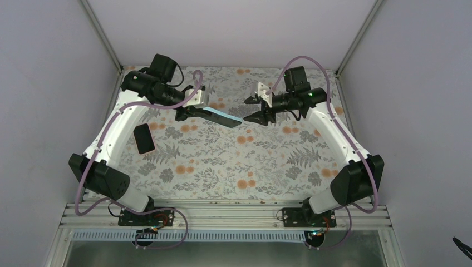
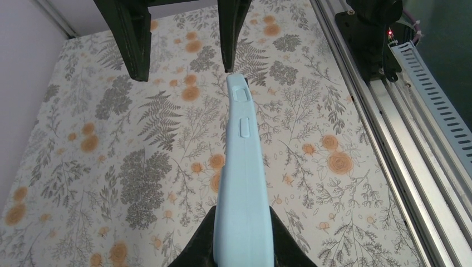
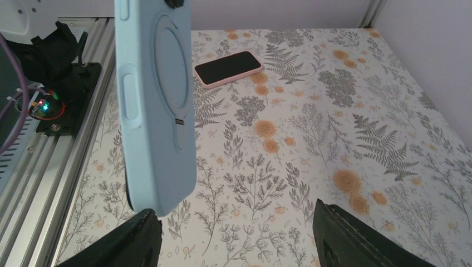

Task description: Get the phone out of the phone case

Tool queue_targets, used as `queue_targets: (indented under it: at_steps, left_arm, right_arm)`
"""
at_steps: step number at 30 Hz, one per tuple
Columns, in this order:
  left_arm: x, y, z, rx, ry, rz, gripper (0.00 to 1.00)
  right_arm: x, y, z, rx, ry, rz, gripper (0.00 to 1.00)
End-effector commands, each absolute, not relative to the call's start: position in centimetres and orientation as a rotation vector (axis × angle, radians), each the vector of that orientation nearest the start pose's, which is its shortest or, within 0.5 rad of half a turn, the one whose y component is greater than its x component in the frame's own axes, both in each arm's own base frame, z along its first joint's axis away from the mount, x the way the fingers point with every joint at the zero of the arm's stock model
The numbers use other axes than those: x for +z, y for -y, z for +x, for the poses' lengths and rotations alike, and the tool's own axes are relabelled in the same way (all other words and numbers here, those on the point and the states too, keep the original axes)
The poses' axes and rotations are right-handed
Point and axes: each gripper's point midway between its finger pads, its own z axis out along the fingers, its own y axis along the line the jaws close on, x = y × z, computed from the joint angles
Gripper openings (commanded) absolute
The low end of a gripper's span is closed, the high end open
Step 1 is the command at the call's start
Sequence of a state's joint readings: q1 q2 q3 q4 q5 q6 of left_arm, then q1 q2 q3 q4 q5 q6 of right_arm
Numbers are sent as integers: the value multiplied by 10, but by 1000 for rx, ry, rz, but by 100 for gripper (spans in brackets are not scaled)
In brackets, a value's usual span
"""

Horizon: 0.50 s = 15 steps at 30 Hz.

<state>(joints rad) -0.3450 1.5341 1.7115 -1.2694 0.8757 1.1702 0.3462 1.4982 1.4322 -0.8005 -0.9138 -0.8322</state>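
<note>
My left gripper (image 1: 192, 113) is shut on one end of the light blue phone case (image 1: 222, 117), holding it edge-up above the table. From the left wrist, the case (image 2: 243, 167) runs away from the left gripper (image 2: 243, 239) toward the right gripper's fingers (image 2: 133, 39). My right gripper (image 1: 253, 109) is open at the case's free end. In the right wrist view the case (image 3: 156, 105) hangs just above the left finger of the right gripper (image 3: 236, 236), which holds nothing. The phone (image 1: 144, 138), black screen with a pink rim, lies flat on the table at the left, apart from the case (image 3: 228, 68).
The floral table cloth (image 1: 234, 161) covers the whole work surface. Grey walls and metal frame posts close in the back and sides. An aluminium rail (image 1: 222, 214) with the arm bases runs along the near edge.
</note>
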Motion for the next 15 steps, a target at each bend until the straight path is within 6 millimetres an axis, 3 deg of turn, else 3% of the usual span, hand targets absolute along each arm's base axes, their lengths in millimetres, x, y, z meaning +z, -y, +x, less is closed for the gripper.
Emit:
queue_targets:
  at_steps: [1,15]
  left_arm:
    - [333,241,258,-775,-1376,1725,2]
    - [335,241,261,-763,-1377,1721,2]
  right_arm:
    - [291,-260,286,904,-1515,-1519,69]
    - [285,-262,279,921,-1513,-1546,66]
